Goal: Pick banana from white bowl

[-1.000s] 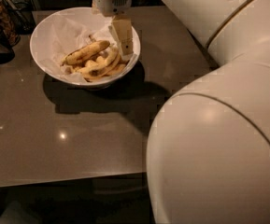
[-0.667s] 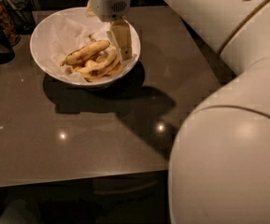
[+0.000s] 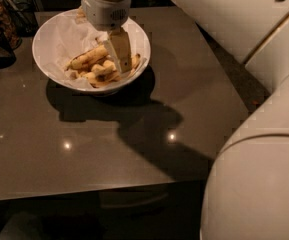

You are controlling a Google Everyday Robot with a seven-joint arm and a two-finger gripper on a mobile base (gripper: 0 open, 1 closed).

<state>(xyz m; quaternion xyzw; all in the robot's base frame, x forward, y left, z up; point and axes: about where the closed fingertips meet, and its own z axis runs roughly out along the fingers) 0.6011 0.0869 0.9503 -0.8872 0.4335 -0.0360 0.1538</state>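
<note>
Yellow banana [image 3: 88, 58] in bowl [image 3: 45, 40], hand above it

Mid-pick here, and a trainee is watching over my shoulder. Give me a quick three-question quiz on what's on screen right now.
1. True or false: the end effector is down inside the white bowl.
2. Where on the table does the white bowl stand? A) the far part, toward the picture's left; B) the near right corner; C) the middle of the near edge.
3. Fill in: the banana, blotched brown, lies on crinkled white ____ lining the bowl.
Key: 1 false; 2 A; 3 paper.
</note>
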